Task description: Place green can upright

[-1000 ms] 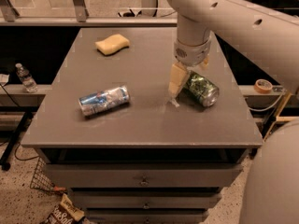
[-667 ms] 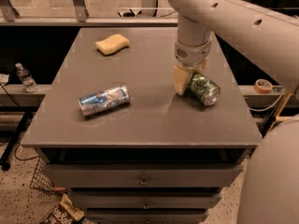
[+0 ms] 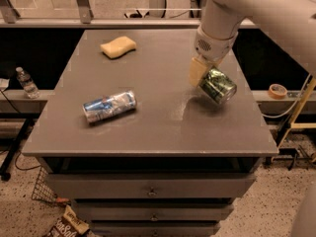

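Note:
The green can (image 3: 218, 86), mottled green and white with a silver end, is held tilted on its side a little above the right part of the grey table (image 3: 158, 127). My gripper (image 3: 205, 75) hangs from the white arm at the upper right and is shut on the green can; one tan finger (image 3: 196, 71) shows on the can's left side, the other is hidden behind it. The can's silver end faces the lower right.
A blue-and-silver can (image 3: 109, 106) lies on its side at the table's left middle. A yellow sponge (image 3: 118, 47) sits at the back left. A water bottle (image 3: 25, 82) stands on a ledge to the left, a tape roll (image 3: 277, 90) on the right.
The gripper has lifted the green can off the table surface and carried it slightly up and to the right. The blue-and-silver can and sponge have not moved.

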### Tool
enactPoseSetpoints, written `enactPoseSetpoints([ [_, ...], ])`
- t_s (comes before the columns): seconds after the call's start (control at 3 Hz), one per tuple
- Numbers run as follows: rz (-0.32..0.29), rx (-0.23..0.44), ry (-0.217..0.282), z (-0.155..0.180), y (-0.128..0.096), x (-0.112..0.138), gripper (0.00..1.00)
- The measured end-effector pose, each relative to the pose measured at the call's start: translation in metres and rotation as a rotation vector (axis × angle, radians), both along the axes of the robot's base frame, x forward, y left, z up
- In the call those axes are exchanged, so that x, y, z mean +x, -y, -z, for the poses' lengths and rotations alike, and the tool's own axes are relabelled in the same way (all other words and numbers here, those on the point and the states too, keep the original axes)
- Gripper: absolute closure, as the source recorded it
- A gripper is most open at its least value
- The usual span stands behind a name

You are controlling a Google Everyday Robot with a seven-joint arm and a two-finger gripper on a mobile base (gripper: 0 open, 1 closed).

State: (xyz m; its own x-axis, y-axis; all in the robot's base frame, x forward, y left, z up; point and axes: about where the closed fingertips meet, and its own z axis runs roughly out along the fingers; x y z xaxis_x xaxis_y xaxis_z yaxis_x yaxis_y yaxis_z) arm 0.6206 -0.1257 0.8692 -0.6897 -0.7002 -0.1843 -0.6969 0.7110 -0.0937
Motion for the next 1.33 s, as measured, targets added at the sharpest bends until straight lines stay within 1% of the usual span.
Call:
enactPoseSetpoints([
  [0.33, -0.068, 0.132, 0.134, -0.031, 0.0, 0.0, 1.0],
  [0.67, -0.148, 0.324, 0.284, -0.048, 0.003, 0.01, 1.0],
  [1.0, -0.195, 0.541, 0.429, -0.054, 0.004, 0.024, 1.0],
  [1.33, -0.234, 0.618, 0.487, -0.068, 0.003, 0.015, 1.0],
])
